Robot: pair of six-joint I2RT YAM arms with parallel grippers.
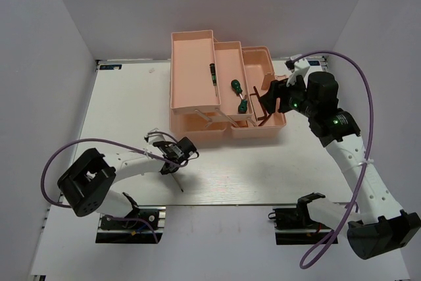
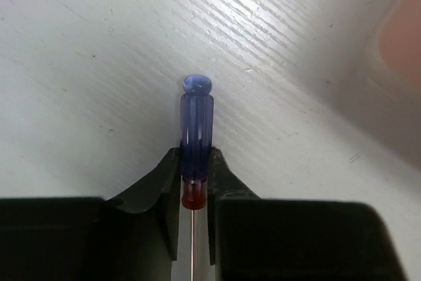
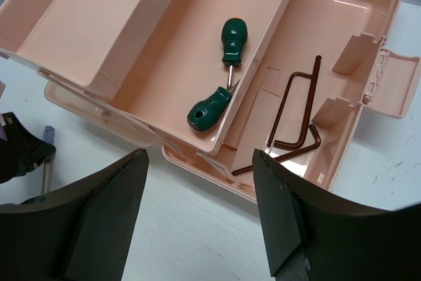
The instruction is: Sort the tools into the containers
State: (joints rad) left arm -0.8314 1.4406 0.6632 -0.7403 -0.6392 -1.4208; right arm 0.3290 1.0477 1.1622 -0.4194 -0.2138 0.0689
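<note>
left fingers (image 1: pixel 176 164) closed on blue-and-red screwdriver (image 2: pixel 197 123) on white counter (image 1: pixel 131 110), at 7 o'clock from pink toolbox (image 1: pixel 194 64), right fingers (image 1: pixel 259 107) wide open, empty, at its 3 o'clock

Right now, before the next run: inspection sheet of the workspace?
Surface: white table, faint specks.
Job's things: toolbox open, tiers folded out; two green screwdrivers in the middle tray; three hex keys in the base; blue screwdriver on the table, outside the toolbox.
Clutter: nothing seen.
Grippers: left gripper shut on the blue screwdriver's handle; right gripper open, empty, over the toolbox.
Cables: purple cables loop off both arms, neither in the toolbox.
Surroundings: white walls.
</note>
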